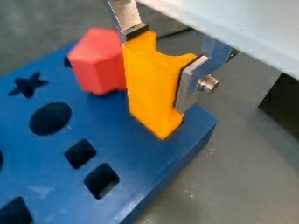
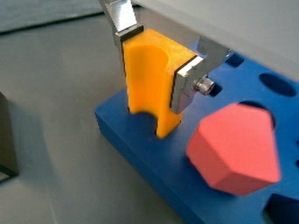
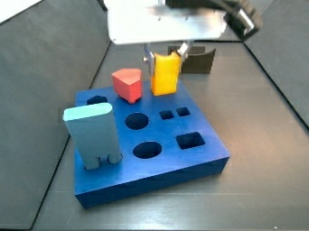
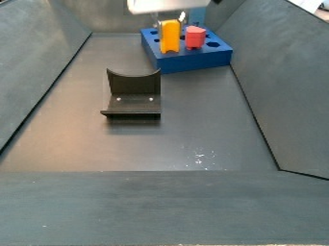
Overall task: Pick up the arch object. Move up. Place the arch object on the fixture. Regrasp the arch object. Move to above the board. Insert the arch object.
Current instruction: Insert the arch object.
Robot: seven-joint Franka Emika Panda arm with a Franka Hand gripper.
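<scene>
My gripper [image 1: 159, 54] is shut on the yellow-orange arch object [image 1: 152, 87] and holds it upright at the far edge of the blue board [image 1: 140, 184]. The silver fingers [image 1: 194, 83] clamp its upper sides. Its lower end touches or stands just over the board's top near a corner, as both wrist views show [image 2: 152, 83]. In a side view the arch object [image 3: 165, 74] hangs under the gripper [image 3: 167, 50] at the board's [image 3: 182, 167] back edge. It also shows in a side view [image 4: 170, 36]. The dark fixture [image 4: 131, 94] stands empty in mid-floor, and shows behind the board [image 3: 200, 61].
A red-topped peg [image 1: 98, 61] stands in the board right beside the arch object. A tall light-blue block [image 3: 92, 133] stands at the board's near left corner. Several open holes [image 3: 190, 141] lie in the board's top. Dark sloped walls [image 4: 38, 86] ring the floor.
</scene>
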